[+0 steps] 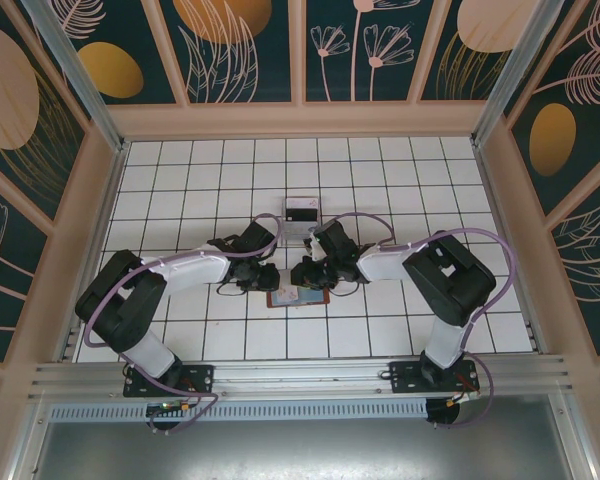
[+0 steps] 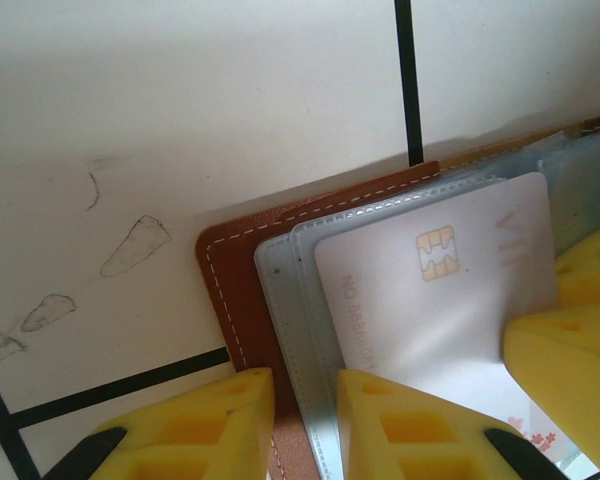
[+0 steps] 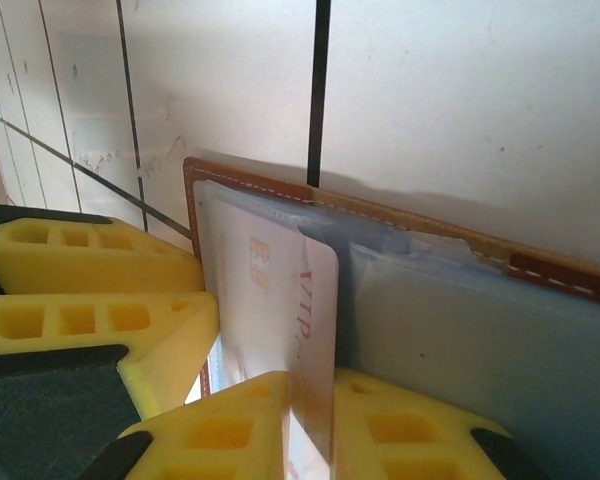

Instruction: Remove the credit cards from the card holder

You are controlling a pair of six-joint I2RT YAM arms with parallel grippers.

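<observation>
The brown leather card holder lies open on the white tiles between both arms. In the left wrist view its leather edge frames grey-blue sleeves. A whitish credit card with a gold chip sticks out of one sleeve. My left gripper rests on the holder's edge, its jaws a little apart over leather and sleeve, clamping nothing. My right gripper is closing on that card, which stands edge-on between its yellow fingers, over the holder. From above, the grippers nearly touch.
A small clear stand sits on the tiles just behind the two grippers. Wooden walls ring the tiled floor. The left gripper's yellow fingers sit close beside the right gripper, which has little room on that side.
</observation>
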